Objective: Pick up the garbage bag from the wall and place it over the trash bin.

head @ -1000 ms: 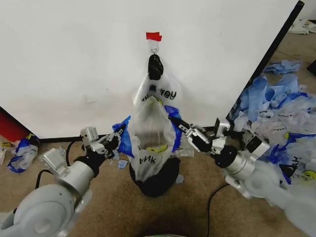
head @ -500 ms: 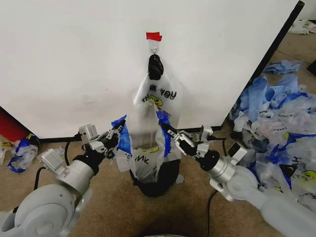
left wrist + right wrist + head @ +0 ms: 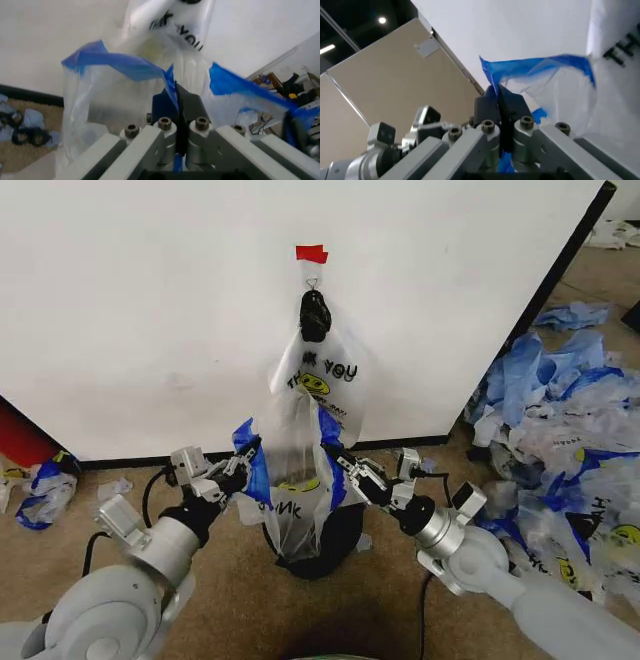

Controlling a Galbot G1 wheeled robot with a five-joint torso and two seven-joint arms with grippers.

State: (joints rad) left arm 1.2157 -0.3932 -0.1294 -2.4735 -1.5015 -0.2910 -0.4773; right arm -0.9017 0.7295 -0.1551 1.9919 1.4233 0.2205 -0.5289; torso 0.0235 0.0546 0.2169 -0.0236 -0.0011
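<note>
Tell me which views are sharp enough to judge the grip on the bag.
Head view: evenly lit and sharp; the thin see-through plastic garbage bag with blue handles hangs over the black wire-mesh trash bin. Left wrist view: soft, left hand pinching blue film. Right wrist view: right hand clearer, background blurred.

A robot test space — bare white wall (image 3: 150,300) panel, brown carpet (image 3: 230,600), heaped spare bags (image 3: 560,420) — not a home.

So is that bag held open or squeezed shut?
Partly open: the left gripper and right gripper pinch its blue handles apart above the bin.
</note>
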